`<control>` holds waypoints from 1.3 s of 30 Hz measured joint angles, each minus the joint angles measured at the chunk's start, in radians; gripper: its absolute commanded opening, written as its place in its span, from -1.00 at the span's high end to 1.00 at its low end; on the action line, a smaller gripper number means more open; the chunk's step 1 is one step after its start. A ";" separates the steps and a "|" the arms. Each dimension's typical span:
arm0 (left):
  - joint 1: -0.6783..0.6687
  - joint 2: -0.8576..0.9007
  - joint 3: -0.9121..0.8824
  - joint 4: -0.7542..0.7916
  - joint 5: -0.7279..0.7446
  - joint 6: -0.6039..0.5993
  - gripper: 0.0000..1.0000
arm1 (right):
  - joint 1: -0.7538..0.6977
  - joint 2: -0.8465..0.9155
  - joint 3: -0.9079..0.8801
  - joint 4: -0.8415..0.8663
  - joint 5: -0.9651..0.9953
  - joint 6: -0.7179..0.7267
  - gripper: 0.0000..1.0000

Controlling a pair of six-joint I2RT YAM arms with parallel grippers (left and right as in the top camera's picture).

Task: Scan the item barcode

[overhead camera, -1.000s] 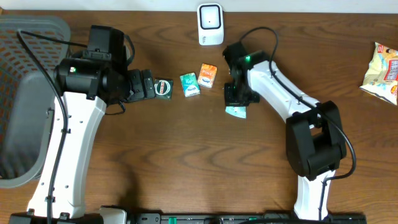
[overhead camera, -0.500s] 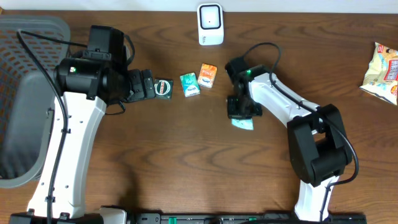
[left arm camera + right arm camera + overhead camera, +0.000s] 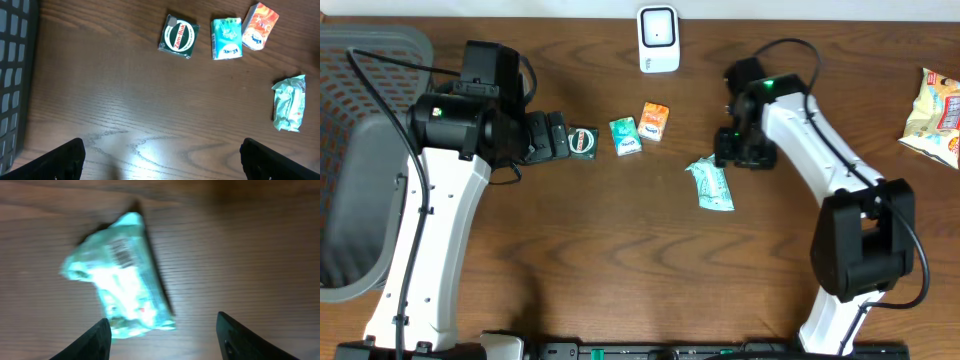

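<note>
The crumpled mint-green packet [image 3: 710,186] lies flat, its barcode [image 3: 123,255] facing up.

My left arm [image 3: 430,200] rises from the near edge of the table [image 3: 620,260] and bends toward the middle. My left gripper [image 3: 558,136] points mostly down, its jaws spread wide and empty. My right arm [image 3: 820,150] reaches from the near edge toward the far one. My right gripper [image 3: 745,152] aims downward, fingers [image 3: 95,340] parted, clasping nothing.
</note>
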 measured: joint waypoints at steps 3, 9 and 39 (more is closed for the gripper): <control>0.000 0.000 0.000 0.000 0.000 0.000 -0.95 | -0.049 0.000 -0.056 0.020 -0.025 -0.029 -0.22; 0.000 0.000 0.000 0.000 0.000 0.000 -0.96 | -0.115 0.000 -0.230 0.138 -0.220 -0.128 -0.02; 0.000 0.000 0.000 0.000 0.000 0.000 -0.95 | -0.106 0.000 -0.325 0.139 -0.428 -0.119 0.97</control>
